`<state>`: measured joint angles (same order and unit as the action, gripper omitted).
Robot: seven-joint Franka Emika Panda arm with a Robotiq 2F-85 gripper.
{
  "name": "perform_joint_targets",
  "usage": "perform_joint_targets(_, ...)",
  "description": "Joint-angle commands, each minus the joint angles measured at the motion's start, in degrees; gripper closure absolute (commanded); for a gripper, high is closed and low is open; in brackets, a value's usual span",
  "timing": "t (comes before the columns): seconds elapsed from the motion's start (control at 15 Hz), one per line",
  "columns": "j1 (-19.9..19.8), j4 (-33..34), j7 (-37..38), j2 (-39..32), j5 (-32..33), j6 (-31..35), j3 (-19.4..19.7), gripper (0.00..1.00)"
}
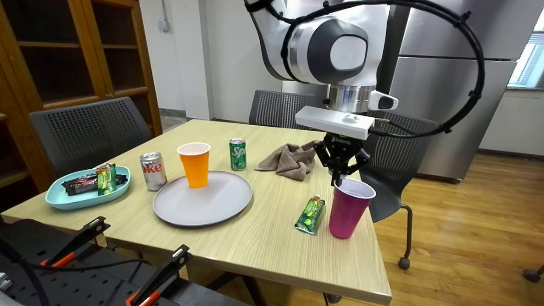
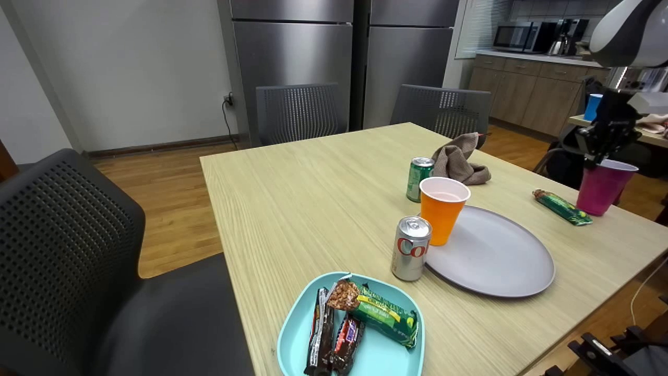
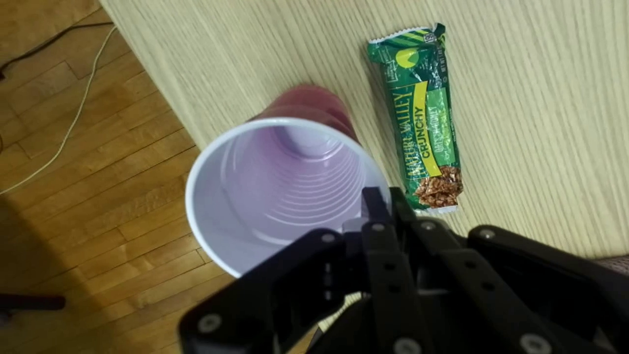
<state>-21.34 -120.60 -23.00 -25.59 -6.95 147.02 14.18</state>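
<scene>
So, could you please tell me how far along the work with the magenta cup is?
Done: reaching looks complete, as the gripper is at the rim of the magenta cup, one finger inside and one outside. In hand: the jaws are shut on that rim. Left, as far as I can judge: any lift, since the cup's base appears to rest on the table beside the green snack bar.

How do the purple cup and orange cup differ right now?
The purple cup stands directly on the table; the orange cup stands on the plate. The gripper pinches the purple cup's rim, one finger inside, one outside; the orange cup is untouched. A green bar lies beside the purple cup; a silver can stands near the orange cup. Both cups open upward and look pale inside.
</scene>
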Motion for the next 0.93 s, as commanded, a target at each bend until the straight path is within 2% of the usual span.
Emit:
perform_joint_targets(0.0, 1.1, -1.0, 4.8, 1.3, 5.5, 1.5, 1.1, 0.99)
perform_joint_targets(0.4, 1.0, -6.4, 2.8, 8.1, 10.8, 5.5, 0.4, 0.99)
perform_joint_targets(0.87, 1.3, -15.5, -2.6, 19.2, 10.1, 8.5, -1.4, 0.99)
